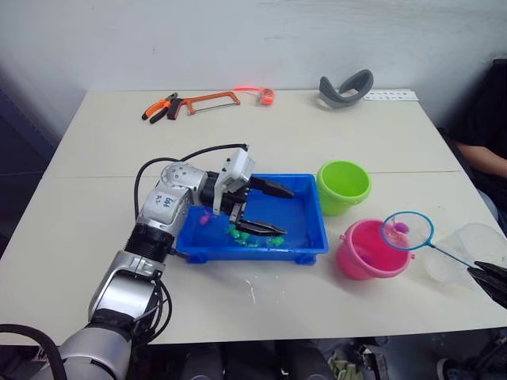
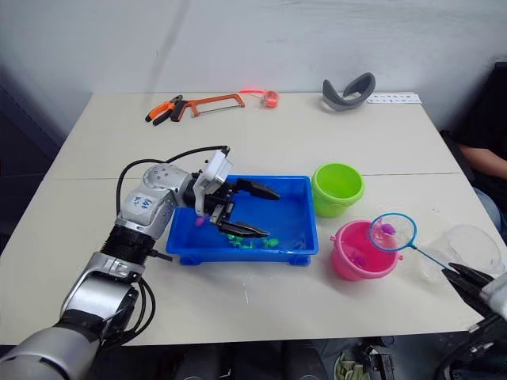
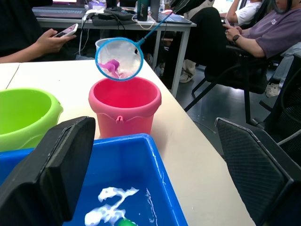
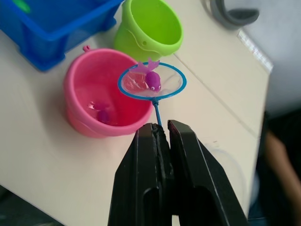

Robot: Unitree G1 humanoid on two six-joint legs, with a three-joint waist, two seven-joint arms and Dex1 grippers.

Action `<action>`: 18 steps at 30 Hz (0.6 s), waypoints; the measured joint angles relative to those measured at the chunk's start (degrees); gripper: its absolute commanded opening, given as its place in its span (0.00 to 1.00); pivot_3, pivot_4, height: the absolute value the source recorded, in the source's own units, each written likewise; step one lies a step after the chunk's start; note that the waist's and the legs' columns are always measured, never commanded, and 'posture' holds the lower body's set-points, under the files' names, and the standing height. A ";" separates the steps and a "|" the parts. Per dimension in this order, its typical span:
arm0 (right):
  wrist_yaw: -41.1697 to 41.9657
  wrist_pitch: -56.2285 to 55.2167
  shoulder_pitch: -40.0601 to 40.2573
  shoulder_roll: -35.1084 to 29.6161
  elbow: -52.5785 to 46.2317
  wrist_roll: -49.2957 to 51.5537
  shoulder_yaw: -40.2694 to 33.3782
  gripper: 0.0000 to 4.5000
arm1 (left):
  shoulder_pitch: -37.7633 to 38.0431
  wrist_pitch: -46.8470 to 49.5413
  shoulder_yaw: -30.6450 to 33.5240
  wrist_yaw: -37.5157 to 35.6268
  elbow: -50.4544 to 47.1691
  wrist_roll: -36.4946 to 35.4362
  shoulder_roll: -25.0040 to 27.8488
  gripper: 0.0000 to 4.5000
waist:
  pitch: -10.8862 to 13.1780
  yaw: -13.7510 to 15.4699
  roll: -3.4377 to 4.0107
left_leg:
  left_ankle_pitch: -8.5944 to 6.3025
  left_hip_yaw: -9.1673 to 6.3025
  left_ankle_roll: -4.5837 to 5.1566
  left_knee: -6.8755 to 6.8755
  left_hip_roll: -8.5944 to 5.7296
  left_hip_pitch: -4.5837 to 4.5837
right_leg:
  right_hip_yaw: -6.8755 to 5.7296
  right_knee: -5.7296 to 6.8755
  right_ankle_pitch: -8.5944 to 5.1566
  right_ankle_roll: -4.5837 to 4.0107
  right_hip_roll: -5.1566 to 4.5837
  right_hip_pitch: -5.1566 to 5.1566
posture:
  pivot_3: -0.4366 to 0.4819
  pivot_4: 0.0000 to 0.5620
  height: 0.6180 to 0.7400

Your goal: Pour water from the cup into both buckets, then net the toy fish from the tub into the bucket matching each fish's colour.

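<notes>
Two hands are at work on the pale surface. The right hand, at about four o'clock in the head views, is clenched on the thin handle of the net, whose light blue hoop hangs over the far rim of the pink bucket with one magenta fish lying in the mesh; another magenta fish sits at the bottom of that bucket. The left hand hovers over the blue tub near the centre of the surface, its two black fingers spread wide apart and holding nothing. Several green fish lie in the tub beneath it, and a magenta one near the tub's nine o'clock end. The lime green bucket stands just beside the tub's two o'clock corner, with the pink bucket at its five o'clock. The clear cup stands at three o'clock of the pink bucket, by the surface's edge.
</notes>
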 measured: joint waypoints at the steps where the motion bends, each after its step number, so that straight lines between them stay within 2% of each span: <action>1: 0.48 -4.11 0.09 -0.38 0.16 -3.54 1.01 0.00 | 0.00 -0.19 0.00 -0.11 0.04 0.14 -0.22 0.99 | 0.00 0.03 0.00 | 0.01 -0.01 -0.01 0.00 0.00 0.00 | -0.02 0.00 0.00 0.00 0.01 0.00 | 0.48 0.27 1.00; 4: 1.82 -23.77 1.90 -1.92 3.66 -17.29 3.06 0.00 | -0.03 -0.76 0.01 -0.17 0.06 0.62 -0.70 0.99 | 0.00 0.09 0.00 | 0.01 -0.01 -0.02 0.00 -0.02 0.00 | -0.03 -0.03 0.00 0.00 0.01 0.01 | 0.48 0.27 1.00; 5: 1.18 -37.02 2.39 -3.03 8.42 -25.92 3.09 0.00 | -0.02 -0.78 0.02 -0.17 0.16 0.79 -0.85 0.99 | 0.00 0.15 0.00 | 0.01 0.00 -0.02 0.02 -0.06 0.00 | -0.02 -0.05 0.01 0.02 -0.03 0.03 | 0.48 0.27 1.00; 6: 1.10 -38.12 2.39 -3.05 8.83 -26.71 3.09 0.00 | -0.02 -0.79 0.03 -0.17 0.19 0.80 -0.86 0.99 | 0.00 0.16 0.00 | 0.02 0.00 -0.02 0.02 -0.06 0.00 | -0.02 -0.05 0.01 0.03 -0.03 0.03 | 0.48 0.27 1.00; 8: -1.35 -47.85 1.66 -3.21 12.76 -32.44 2.82 0.00 | -0.02 -0.79 0.12 -0.12 0.38 0.86 -0.93 0.99 | 0.00 0.12 0.00 | 0.03 0.01 -0.03 0.04 -0.06 0.03 | -0.02 -0.03 0.01 0.03 -0.04 0.06 | 0.48 0.27 1.00; 13: -6.69 -58.84 -1.24 -3.77 19.43 -38.35 0.06 0.00 | -0.01 -0.78 0.54 0.13 0.59 0.89 -1.20 0.99 | 0.00 0.02 -0.01 | 0.05 0.05 -0.09 -0.07 -0.03 0.45 | 0.01 -0.01 -0.02 -0.03 -0.03 0.37 | 0.48 0.27 1.00; 15: -7.70 -60.93 -1.67 -3.84 20.02 -38.85 -0.13 0.00 | -0.01 -0.78 0.69 0.54 0.82 0.94 -1.21 0.99 | 0.00 -0.03 -0.01 | 0.02 0.02 -0.13 -0.17 -0.03 0.88 | -0.02 -0.13 -0.05 -0.08 -0.03 0.83 | 0.48 0.27 1.00; 18: -8.60 -63.18 -1.81 -4.40 20.99 -38.97 -0.13 0.00 | 0.04 -0.79 0.87 0.93 0.95 1.05 -1.20 0.99 | 0.00 -0.09 0.00 | 0.00 0.01 -0.13 -0.16 -0.02 0.94 | -0.03 -0.15 -0.05 -0.09 -0.05 0.95 | 0.48 0.27 1.00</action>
